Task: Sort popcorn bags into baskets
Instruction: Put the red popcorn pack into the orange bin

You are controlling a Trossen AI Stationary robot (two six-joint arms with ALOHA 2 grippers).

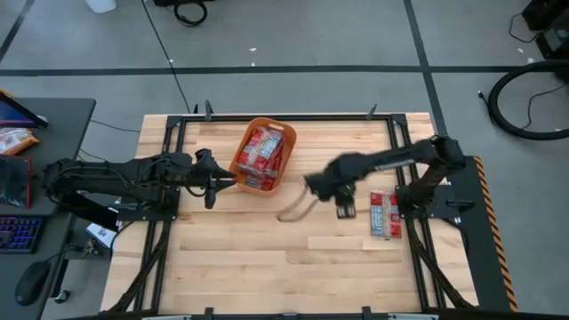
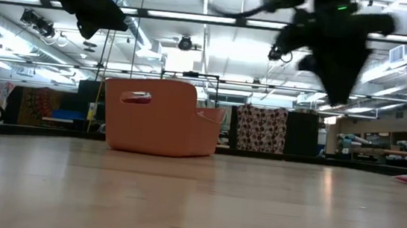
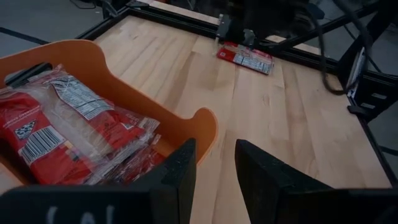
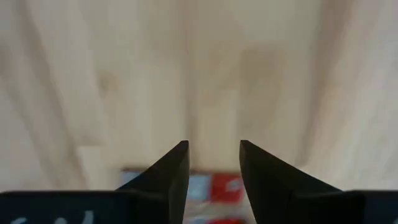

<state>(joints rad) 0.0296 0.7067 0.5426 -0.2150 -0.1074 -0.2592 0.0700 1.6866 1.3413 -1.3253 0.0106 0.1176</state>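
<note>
Popcorn bags are filling the orange basket [image 1: 263,156] just beside the waiting left gripper [image 3: 214,171], its fingers parted narrowly around nothing. The right gripper [image 4: 213,163], open and empty, is hanging just short of the 1 remaining bag [image 1: 384,214], apparently lining up another pickup.

Overhead, table-level, two wrist cameras; shared basket [image 1: 262,156].

Smeared by motion in the low view: right arm [image 2: 337,48], shape lost. Cut off by the right wrist picture's edge and blurred: a popcorn bag [image 4: 211,190] showing between the fingers [image 4: 171,177]. Too small overhead to count: bags heaped in the basket [image 1: 263,125].
</note>
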